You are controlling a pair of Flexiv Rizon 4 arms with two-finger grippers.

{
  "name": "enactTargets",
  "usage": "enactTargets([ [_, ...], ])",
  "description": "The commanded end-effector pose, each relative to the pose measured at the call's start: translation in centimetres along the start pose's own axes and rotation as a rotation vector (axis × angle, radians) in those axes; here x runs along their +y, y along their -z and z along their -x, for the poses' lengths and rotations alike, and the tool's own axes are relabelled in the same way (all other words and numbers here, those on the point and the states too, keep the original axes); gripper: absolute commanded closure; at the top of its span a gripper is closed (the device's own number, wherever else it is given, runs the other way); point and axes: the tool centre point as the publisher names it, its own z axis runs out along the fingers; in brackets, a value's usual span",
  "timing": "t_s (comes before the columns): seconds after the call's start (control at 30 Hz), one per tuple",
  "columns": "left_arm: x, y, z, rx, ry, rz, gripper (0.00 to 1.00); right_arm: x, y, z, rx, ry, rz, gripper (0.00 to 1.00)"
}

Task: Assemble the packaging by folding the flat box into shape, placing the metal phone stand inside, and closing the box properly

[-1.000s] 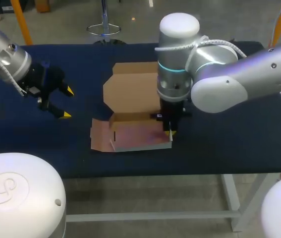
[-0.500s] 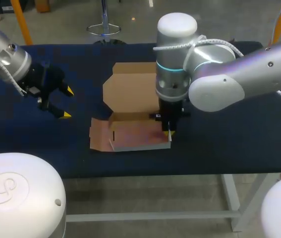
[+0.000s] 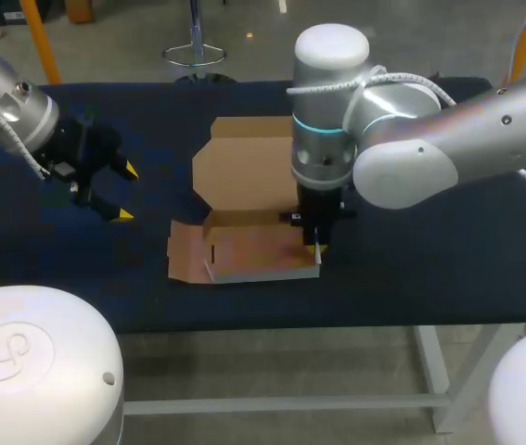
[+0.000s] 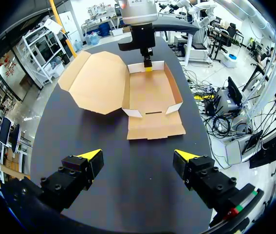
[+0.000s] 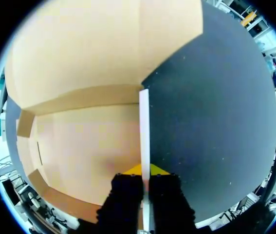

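Observation:
A brown cardboard box (image 3: 244, 252) lies half folded in the middle of the table, its side walls raised and its wide lid (image 3: 244, 167) lying flat behind it. My right gripper (image 3: 316, 245) comes straight down on the box's right side wall (image 5: 144, 122) and is shut on that thin white-edged wall. My left gripper (image 3: 125, 192) hangs open over bare cloth to the left of the box, touching nothing. From the left wrist, the box (image 4: 152, 95) lies ahead of the open left gripper (image 4: 138, 156), with the right gripper (image 4: 148, 68) at its far wall. No metal phone stand shows.
The table (image 3: 429, 250) is covered in dark blue cloth. A small front flap (image 3: 186, 252) lies flat at the box's left end. My right arm's big elbow (image 3: 402, 158) hangs over the table's right half.
The right arm and the box wall it holds shifted very slightly to the left a second ago, then stayed put. The left arm has not moved.

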Motion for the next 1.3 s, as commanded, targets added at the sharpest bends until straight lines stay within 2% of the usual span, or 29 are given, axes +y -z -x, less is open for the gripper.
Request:
enactTargets([
  [0.03,-1.2,0.0,0.1,0.007,0.05,-0.01,0.0,0.1,-0.1,-0.2,-0.005,0.0,-0.006,1.0],
  [0.2,-2.6,0.4,-0.2,-0.038,0.358,0.082,0.0,0.1,-0.1,-0.2,-0.005,0.0,-0.006,1.0],
  [0.33,-2.5,1.2,-0.7,-0.096,0.647,0.121,0.0,0.1,-0.1,-0.2,-0.005,0.0,-0.006,1.0],
  [0.47,-2.1,1.1,-1.2,-0.154,0.891,0.135,0.0,0.1,-0.1,-0.2,-0.005,0.0,-0.006,1.0],
  [0.6,-1.2,0.2,-1.1,-0.11,1.214,0.112,0.0,0.1,-0.1,-0.2,-0.005,0.0,-0.006,1.0],
  [0.73,-0.9,-1.4,-1.5,-0.059,1.438,0.072,0.0,0.1,-0.1,-0.2,-0.005,0.0,-0.006,1.0],
  [0.77,-0.9,-1.8,-1.5,-0.001,1.475,0.065,0.0,0.1,-0.1,-0.2,-0.005,0.0,-0.006,1.0],
  [0.8,-1.0,-2.4,-1.4,0.002,1.507,0.116,0.0,0.1,-0.1,-0.2,-0.005,0.0,-0.006,1.0],
  [0.83,-1.4,-2.6,-1.3,-0.034,1.467,0.185,0.0,0.1,-0.1,-0.2,-0.005,0.0,-0.006,1.0],
  [1.23,-1.4,-2.6,-1.3,-0.034,1.467,0.185,0.0,0.1,-0.1,-0.2,-0.005,0.0,-0.006,1.0],
  [1.3,-1.0,-2.4,-0.5,0.018,1.534,0.109,0.0,0.1,-0.1,-0.2,-0.005,0.0,-0.006,1.0],
])
